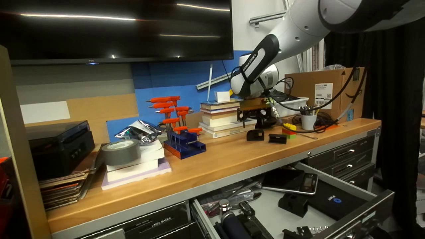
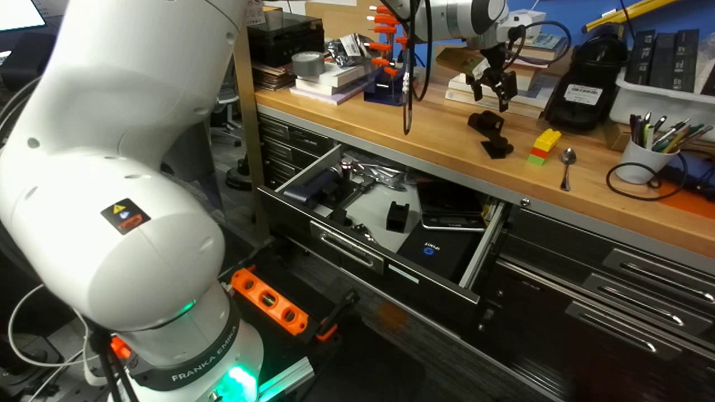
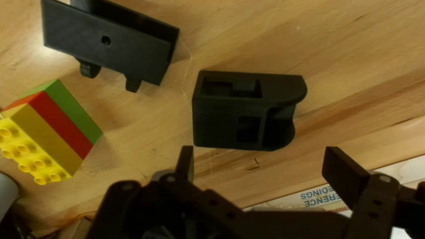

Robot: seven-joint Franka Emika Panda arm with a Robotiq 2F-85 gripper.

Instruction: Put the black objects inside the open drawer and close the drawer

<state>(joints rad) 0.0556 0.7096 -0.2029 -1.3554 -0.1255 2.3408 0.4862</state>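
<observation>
A matte blk block [image 3: 245, 116], rounded at one end & cut w/ squarish openings, is set on the grained wood tabletop [image 1: 225, 154]. Near but apart, a blk bracket [image 3: 113, 53] is placed, flat-faced, pierced by a round hole, w/ 2 small tabs. Over the tabletop, the gripper [image 3: 259, 151] is held w/ fingers spread wide. In the drawer [image 2: 301, 223], metal-handled & pulled out below, another squarish blk piece [image 2: 397, 216] is seen. Beside the bracket, a studded toy brick stack [image 3: 56, 129] (yel., red, grn.) is set; nearby, a shiny spoon [image 2: 567, 159] is laid.
</observation>
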